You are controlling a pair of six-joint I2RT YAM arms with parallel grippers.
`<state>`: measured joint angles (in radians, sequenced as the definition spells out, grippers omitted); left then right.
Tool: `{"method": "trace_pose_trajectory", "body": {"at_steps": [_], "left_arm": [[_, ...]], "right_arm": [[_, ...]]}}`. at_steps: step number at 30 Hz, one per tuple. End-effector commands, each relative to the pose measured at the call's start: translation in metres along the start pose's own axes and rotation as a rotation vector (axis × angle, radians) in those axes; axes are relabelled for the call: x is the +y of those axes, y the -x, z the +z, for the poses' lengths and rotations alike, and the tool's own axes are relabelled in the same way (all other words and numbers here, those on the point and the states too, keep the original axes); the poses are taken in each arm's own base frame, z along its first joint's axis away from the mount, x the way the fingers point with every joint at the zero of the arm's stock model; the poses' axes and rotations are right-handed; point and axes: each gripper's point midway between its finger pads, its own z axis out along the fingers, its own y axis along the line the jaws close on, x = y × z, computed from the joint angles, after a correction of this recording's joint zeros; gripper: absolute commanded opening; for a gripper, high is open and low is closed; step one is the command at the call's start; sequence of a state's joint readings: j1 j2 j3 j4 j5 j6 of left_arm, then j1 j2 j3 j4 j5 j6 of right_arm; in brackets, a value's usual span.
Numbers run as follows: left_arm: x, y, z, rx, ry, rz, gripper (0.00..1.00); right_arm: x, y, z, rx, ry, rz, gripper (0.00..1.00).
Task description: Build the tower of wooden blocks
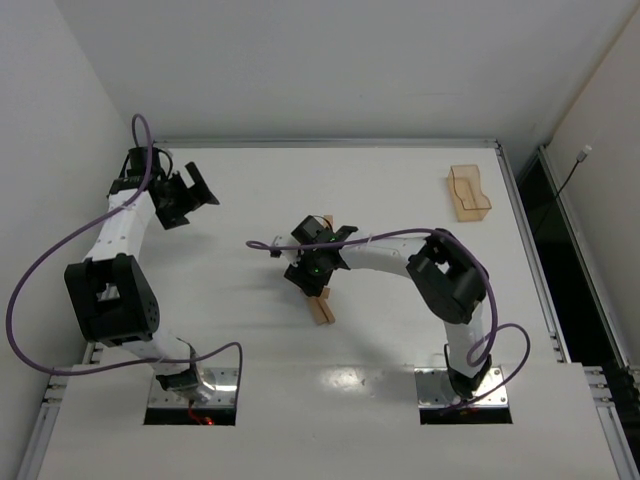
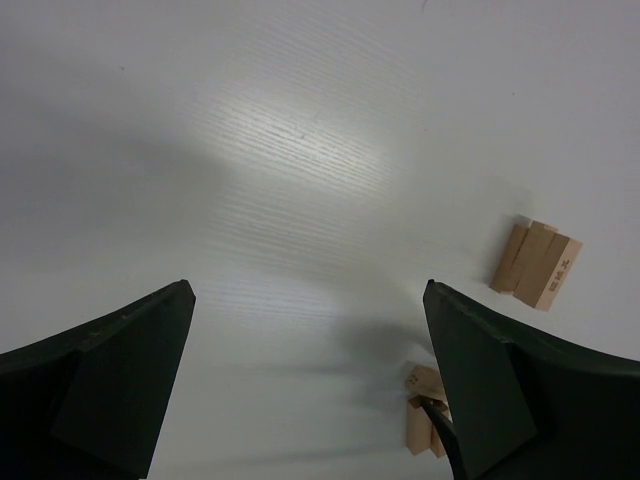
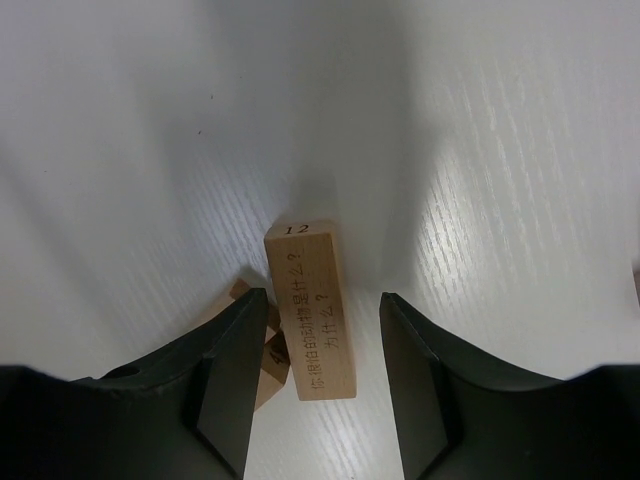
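Black left pincer (image 1: 186, 194): hanging over the far-left part of the white bench (image 1: 400, 180), jaws standing wide apart, gripping nothing.
Black right pincer (image 1: 314, 266): down at the bench mid-way, straddling a plank; standing open, leaving a gap between the plank and one finger (image 3: 415, 380), clamping nothing.
Small loose group of light tan wooden planks (image 1: 321, 307): sitting near the bench's middle, under the right pincer.
Light tan wooden plank numbered 12 (image 3: 312, 312): lying beside the other planks, between the two fingers.
Loose light tan wooden blocks (image 2: 537, 263): lying side by side, touching, near the small group but apart from it.
Translucent orange-tan plastic tray (image 1: 468, 192): sitting far right, well apart from the blocks.
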<state>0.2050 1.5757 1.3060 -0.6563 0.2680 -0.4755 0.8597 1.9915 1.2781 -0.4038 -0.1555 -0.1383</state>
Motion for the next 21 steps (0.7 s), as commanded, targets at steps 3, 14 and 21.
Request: {"method": "trace_pose_trajectory", "body": {"at_steps": [3,14,21], "left_arm": [[-0.006,0.019,-0.005,-0.043,-0.037,-0.017,0.99],[-0.006,0.017,-0.002,-0.032,-0.042,-0.02,0.99],[-0.007,0.019,-0.002,-0.039,-0.046,-0.026,0.99]], "right_arm": [[-0.008,0.002,-0.004,-0.009,-0.024,-0.001,0.45],[-0.011,-0.021,-0.008,0.032,-0.03,0.013,0.38],[-0.01,-0.024,-0.015,0.033,-0.039,0.013,0.37]]}}
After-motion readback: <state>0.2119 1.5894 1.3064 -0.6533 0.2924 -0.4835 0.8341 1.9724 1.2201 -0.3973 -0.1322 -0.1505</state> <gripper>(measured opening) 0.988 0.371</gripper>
